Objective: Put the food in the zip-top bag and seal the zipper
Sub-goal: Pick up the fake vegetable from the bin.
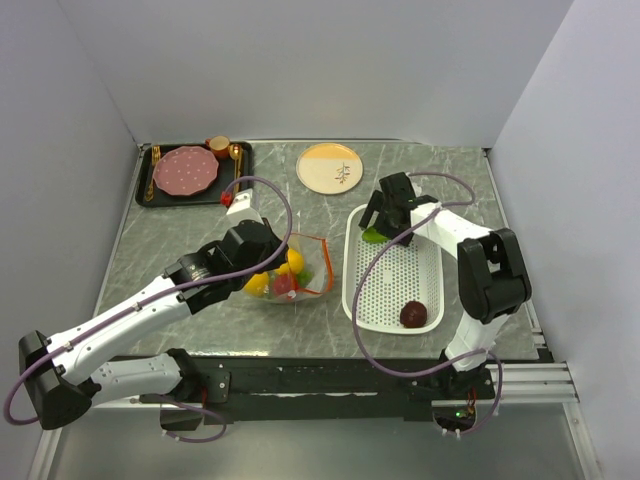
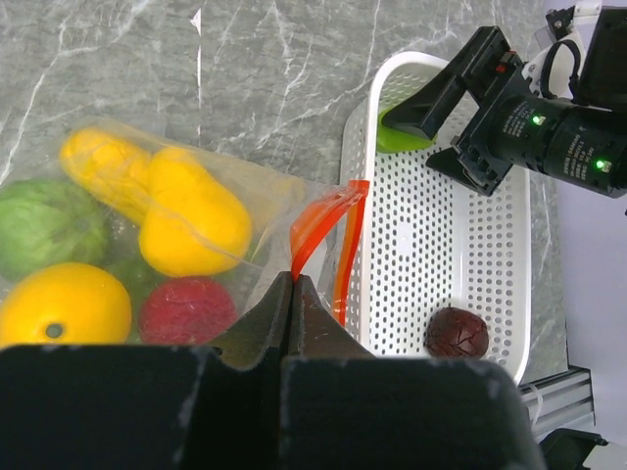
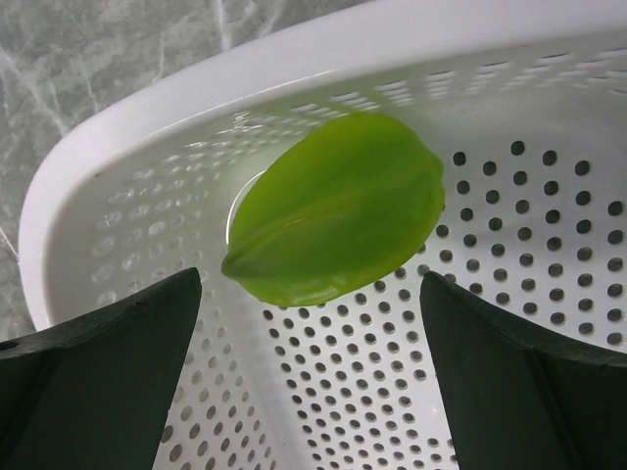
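Observation:
The clear zip-top bag (image 1: pixel 290 270) lies at the table's middle with yellow pieces (image 2: pixel 191 220), a red ball (image 2: pixel 186 308) and a green leafy piece (image 2: pixel 44 225) inside. My left gripper (image 2: pixel 292 284) is shut on the bag's orange-red zipper strip (image 2: pixel 318 220) and holds the mouth up. A green star-shaped piece (image 3: pixel 338 211) lies in the far left corner of the white perforated basket (image 1: pixel 385 290). My right gripper (image 3: pixel 313 323) is open just above it, fingers either side. A dark maroon ball (image 1: pixel 413 315) lies at the basket's near end.
A black tray (image 1: pixel 165 195) at the back left holds a pink scalloped plate (image 1: pixel 184 171), a cup and cutlery. A cream and orange plate (image 1: pixel 329 168) sits at the back middle. A small red cable plug on my left arm's wrist shows above the tray's edge.

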You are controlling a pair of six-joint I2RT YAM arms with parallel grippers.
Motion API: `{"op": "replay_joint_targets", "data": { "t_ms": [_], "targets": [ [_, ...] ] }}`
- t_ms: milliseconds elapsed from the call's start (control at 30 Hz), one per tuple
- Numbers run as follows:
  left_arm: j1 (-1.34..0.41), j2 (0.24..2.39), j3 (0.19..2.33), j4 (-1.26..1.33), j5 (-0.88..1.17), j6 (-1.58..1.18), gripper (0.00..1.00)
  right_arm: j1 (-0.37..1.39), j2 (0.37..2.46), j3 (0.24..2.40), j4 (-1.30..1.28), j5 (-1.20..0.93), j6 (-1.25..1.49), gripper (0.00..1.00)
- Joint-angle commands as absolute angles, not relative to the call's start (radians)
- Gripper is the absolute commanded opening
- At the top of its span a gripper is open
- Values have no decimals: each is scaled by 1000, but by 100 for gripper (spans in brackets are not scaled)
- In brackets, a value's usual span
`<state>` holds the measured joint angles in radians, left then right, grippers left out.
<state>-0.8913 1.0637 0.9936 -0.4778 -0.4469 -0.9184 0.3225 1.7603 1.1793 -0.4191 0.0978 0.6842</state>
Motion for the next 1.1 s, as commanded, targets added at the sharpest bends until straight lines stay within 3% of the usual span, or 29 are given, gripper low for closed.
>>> {"op": "replay_joint_targets", "data": {
  "t_ms": [0,133,233,300,533,633,700,800,833,900,1067],
  "targets": [
    [-888,1066,1028,-457,-445,-902,1,314,1796,1242,-428,152,695,100],
    [-888,1066,1022,-450,-451,-905,1,314,1816,1246,-402,138,690,100],
    [-888,1072,1028,-446,-446,-905,1,314,1828,1247,-397,140,686,92],
    [-887,1074,1028,-454,-449,-910,1,313,1830,1243,-399,140,681,76],
    [-888,1054,1002,-440,-443,-919,1,308,1758,1134,-307,81,646,47],
    [-888,1060,1005,-440,-442,-917,1,310,1737,1103,-293,64,632,39],
    [-888,1062,1006,-440,-440,-917,1,308,1729,1094,-293,58,618,40],
    [-887,1058,1000,-433,-440,-919,1,310,1701,1077,-298,48,595,57],
    [-888,1058,1000,-434,-439,-919,1,308,1677,1065,-296,69,592,70],
    [-888,1058,997,-433,-442,-919,1,308,1646,1057,-295,96,572,81],
    [-887,1068,1000,-428,-434,-914,1,305,1655,1107,-321,170,538,88]
  ]
}}
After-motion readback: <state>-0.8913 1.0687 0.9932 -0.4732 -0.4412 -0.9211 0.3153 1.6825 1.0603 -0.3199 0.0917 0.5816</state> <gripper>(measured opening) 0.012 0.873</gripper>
